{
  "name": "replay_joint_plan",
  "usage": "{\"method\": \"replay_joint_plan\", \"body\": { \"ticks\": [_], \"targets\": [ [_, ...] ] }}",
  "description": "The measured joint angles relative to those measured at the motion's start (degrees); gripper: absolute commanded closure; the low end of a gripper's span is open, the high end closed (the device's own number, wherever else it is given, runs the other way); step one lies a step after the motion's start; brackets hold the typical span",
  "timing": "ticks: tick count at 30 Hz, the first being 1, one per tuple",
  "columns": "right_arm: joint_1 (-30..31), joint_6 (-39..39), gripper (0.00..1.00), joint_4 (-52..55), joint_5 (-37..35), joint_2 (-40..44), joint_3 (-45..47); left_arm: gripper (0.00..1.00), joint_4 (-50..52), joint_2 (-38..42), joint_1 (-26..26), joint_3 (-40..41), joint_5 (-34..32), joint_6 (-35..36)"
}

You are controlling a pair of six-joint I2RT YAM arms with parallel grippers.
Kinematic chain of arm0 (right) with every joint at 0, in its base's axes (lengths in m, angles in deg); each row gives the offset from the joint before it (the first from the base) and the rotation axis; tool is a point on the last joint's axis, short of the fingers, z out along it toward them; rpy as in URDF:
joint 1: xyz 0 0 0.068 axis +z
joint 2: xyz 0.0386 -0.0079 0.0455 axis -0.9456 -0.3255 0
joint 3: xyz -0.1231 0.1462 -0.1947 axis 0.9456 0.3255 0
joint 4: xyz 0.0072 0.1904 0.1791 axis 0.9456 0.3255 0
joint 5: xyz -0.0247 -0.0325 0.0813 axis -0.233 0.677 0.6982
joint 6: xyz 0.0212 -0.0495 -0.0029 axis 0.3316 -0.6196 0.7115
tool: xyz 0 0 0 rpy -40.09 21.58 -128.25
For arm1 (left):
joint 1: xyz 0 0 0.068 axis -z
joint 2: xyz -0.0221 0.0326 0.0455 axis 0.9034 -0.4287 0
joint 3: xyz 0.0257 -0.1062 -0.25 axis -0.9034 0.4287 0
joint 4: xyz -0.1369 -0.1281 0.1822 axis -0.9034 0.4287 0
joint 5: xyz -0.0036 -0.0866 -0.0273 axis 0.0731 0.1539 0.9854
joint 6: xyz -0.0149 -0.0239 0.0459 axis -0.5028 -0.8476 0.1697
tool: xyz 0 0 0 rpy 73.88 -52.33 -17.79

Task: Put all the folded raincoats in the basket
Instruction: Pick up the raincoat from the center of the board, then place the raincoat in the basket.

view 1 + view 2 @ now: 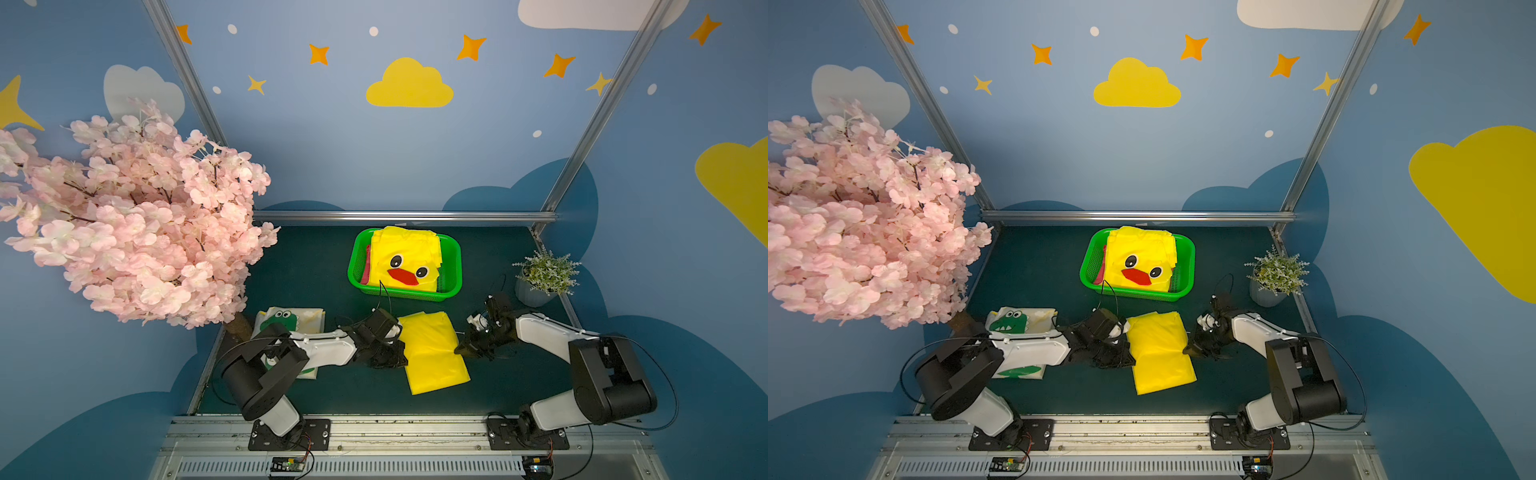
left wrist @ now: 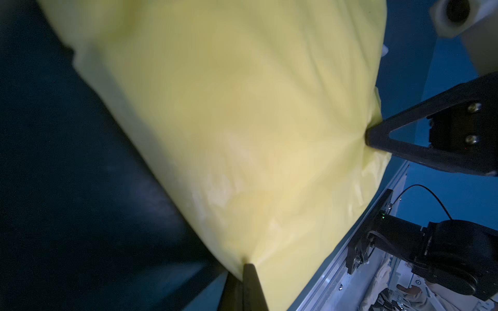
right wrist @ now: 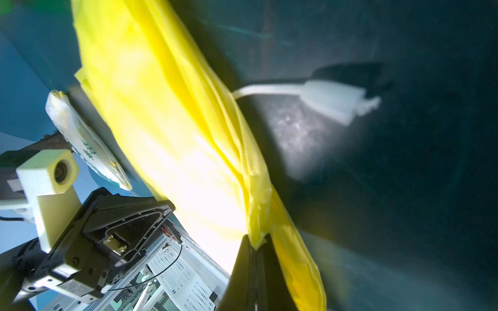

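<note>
A plain yellow folded raincoat lies on the dark mat in front of the green basket. The basket holds another folded yellow raincoat with a duck face. My left gripper is shut on the plain raincoat's left edge, and the fabric puckers at its tips. At the opposite edge my right gripper is shut on a pinch of the same raincoat.
A pink blossom tree overhangs the left side. A folded dinosaur-print raincoat lies under my left arm. A small potted plant stands at the right edge. The plain raincoat's white drawstring end lies on the mat near my right gripper.
</note>
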State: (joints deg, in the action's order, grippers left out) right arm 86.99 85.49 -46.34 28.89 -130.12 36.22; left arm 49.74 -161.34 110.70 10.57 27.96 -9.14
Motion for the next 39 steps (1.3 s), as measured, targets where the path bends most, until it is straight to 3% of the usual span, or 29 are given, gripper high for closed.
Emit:
{"method": "replay_joint_plan", "body": {
  "ticks": [13, 19, 28, 33, 39],
  "targets": [
    [0.81, 1.09, 1.0, 14.23, 2.1, 24.09, 0.0, 0.98, 13.42, 18.86, 0.33, -2.62, 2.12, -0.09],
    [1.01, 3.39, 1.0, 20.57, 2.91, 29.86, -5.07, 0.98, 17.92, 23.12, 0.2, -6.88, 1.22, -0.37],
    [1.01, 5.51, 1.0, 24.2, 2.84, 29.38, -18.51, 0.98, 22.49, 24.09, -3.15, -16.24, -0.46, 0.09],
    [1.01, 7.02, 1.0, 21.79, 2.56, 26.69, -24.48, 0.98, 24.15, 23.1, -8.37, -23.61, 0.11, 2.1],
    [0.98, 8.26, 1.0, 16.7, 0.37, 18.67, -30.16, 0.98, 24.44, 16.33, -17.16, -32.39, 0.87, 6.01]
  ]
}}
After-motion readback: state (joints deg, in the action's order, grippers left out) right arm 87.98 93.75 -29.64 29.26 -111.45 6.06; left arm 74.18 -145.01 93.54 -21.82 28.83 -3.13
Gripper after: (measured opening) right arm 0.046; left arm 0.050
